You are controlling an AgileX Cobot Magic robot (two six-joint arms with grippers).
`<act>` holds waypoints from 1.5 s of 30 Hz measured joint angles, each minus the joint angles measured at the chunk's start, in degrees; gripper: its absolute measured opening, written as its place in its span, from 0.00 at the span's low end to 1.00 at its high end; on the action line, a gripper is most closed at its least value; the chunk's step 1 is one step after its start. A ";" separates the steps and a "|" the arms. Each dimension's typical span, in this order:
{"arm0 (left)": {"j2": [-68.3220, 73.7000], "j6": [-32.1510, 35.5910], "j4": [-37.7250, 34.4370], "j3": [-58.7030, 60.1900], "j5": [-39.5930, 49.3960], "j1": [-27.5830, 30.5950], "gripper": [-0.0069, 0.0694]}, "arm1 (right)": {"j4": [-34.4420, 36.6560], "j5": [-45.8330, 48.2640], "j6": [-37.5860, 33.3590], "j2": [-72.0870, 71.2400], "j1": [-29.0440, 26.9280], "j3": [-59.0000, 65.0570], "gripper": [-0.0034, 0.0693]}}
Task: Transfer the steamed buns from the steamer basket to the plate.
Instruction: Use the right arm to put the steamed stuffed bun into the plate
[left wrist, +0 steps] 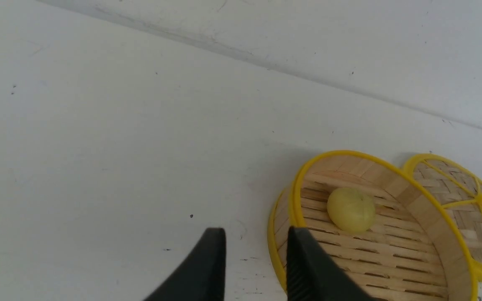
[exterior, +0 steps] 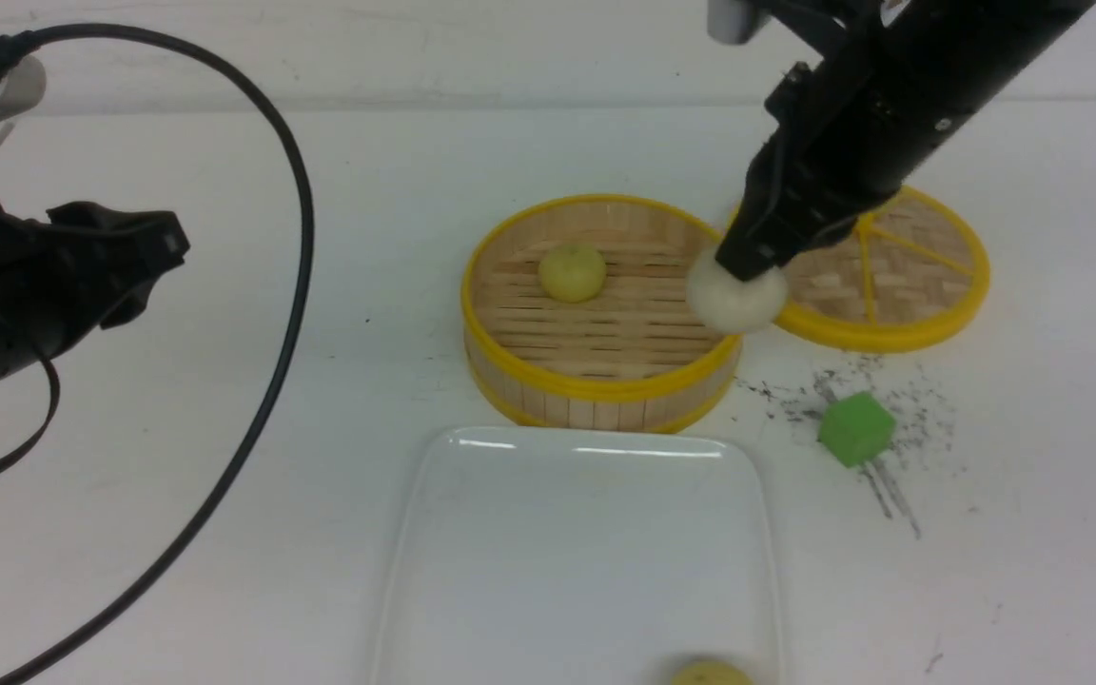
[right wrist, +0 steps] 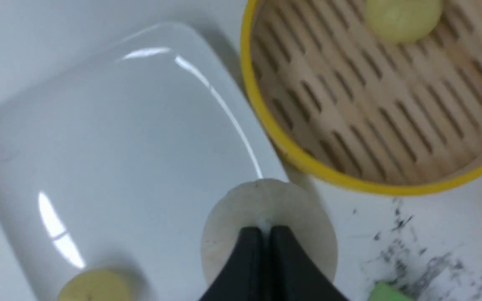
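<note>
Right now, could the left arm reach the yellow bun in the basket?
Probably yes: the yellow bun sits in the uncovered steamer basket, the left gripper is open, and the right gripper holds the off-white bun over the right rim.

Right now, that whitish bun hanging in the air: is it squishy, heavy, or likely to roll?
Probably squishy: the right end effector is closed almost fully on the off-white bun, pinching only its top. Likely light, since that small pinch carries it. Being round, it may roll on the glossy plate.
</note>
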 joint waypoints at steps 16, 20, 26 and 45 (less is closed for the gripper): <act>0.00 0.00 0.00 0.00 -1.36 0.00 0.41 | 7.93 -5.32 -2.67 -1.36 3.53 27.65 0.07; 0.00 0.00 0.00 0.00 -1.56 0.00 0.41 | 7.98 -14.85 -4.46 -1.36 3.98 33.49 0.07; 0.00 0.00 0.00 0.00 -1.74 0.00 0.41 | 9.39 -20.77 -7.40 -1.36 3.98 33.83 0.07; 0.00 0.00 0.00 0.00 -1.70 0.00 0.41 | 10.45 -21.59 -9.14 -1.36 3.98 33.83 0.35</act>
